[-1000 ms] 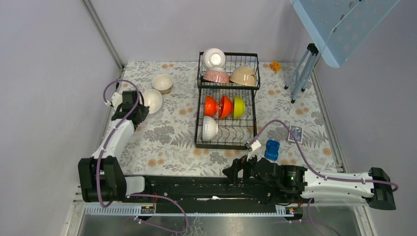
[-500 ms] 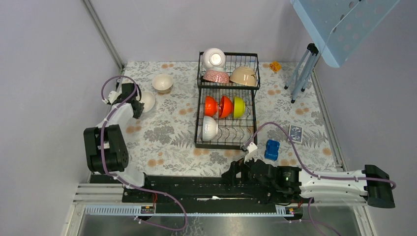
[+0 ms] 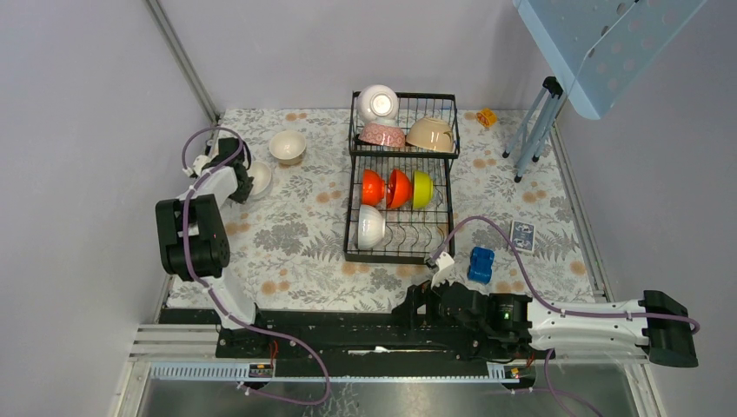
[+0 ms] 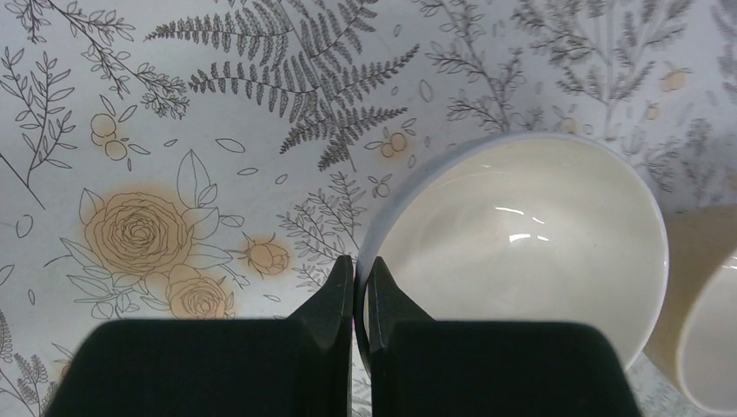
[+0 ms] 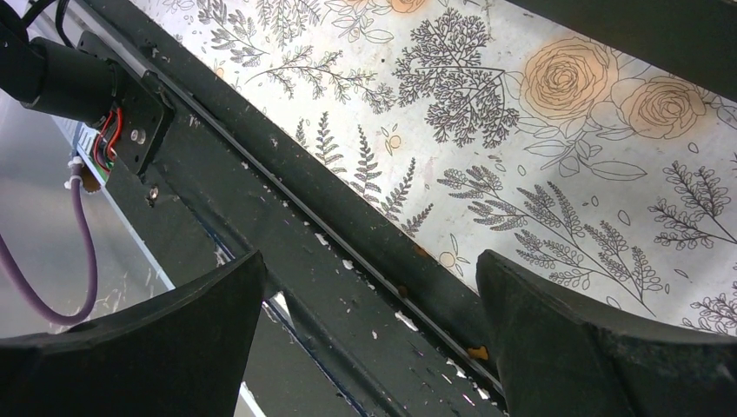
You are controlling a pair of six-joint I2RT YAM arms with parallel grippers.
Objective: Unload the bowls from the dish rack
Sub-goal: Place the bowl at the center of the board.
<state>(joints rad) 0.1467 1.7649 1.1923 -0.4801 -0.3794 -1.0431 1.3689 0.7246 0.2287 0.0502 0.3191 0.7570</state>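
Observation:
My left gripper (image 4: pixel 361 265) is shut on the near rim of a white bowl (image 4: pixel 521 234), one finger inside and one outside. In the top view this bowl (image 3: pixel 261 179) is at the table's far left beside the left gripper (image 3: pixel 241 181), with a cream bowl (image 3: pixel 287 146) just behind it. The black dish rack (image 3: pixel 445 228) stands mid-table. Its upper basket holds a white bowl (image 3: pixel 378 102), a pink-patterned bowl (image 3: pixel 382 135) and a beige bowl (image 3: pixel 430 135). Its lower tray holds two orange-red bowls (image 3: pixel 372 187), a yellow-green bowl (image 3: pixel 422 188) and a white bowl (image 3: pixel 370 226). My right gripper (image 5: pixel 369 287) stands open and holds nothing, over the black rail at the near edge.
A blue toy block (image 3: pixel 481 263) and a small card (image 3: pixel 522 234) lie right of the rack. A small orange object (image 3: pixel 487 116) and a tripod leg (image 3: pixel 532 135) stand at the back right. A blue perforated board (image 3: pixel 608 39) hangs above that corner.
The left arm's elbow has swung toward the back of the table, and the white bowl in its gripper has moved a little left. The right arm has hardly moved.

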